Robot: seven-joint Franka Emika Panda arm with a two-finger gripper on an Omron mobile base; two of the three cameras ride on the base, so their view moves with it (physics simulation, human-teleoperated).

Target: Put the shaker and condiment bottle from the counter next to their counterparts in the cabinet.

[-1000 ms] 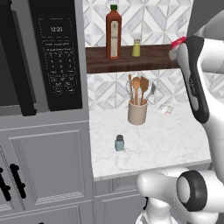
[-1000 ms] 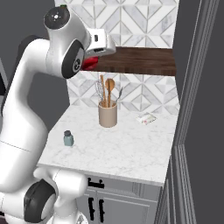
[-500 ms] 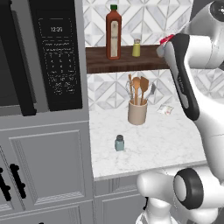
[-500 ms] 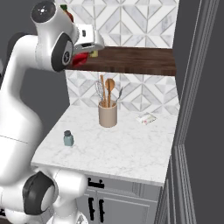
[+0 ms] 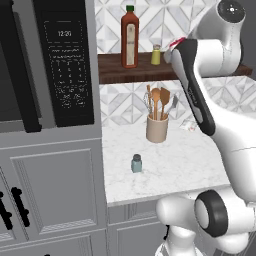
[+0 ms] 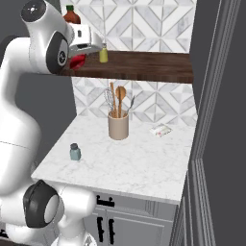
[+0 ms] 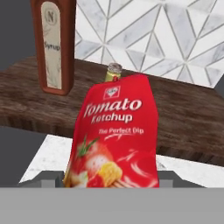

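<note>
Before the cabinet (image 7: pixel 183 118), upright condiment bottle (image 7: pixel 114 135), long axis vertical, clamped in gripper (image 6: pixel 79 60).

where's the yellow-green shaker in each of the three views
Left base view: the yellow-green shaker stands on the wooden shelf, right of the tall red bottle.
Right base view: it stands on the shelf, upper left, just right of the gripper.
Hand view: its top peeks above the ketchup packet.
Shared landmark: the tall red bottle.
</note>
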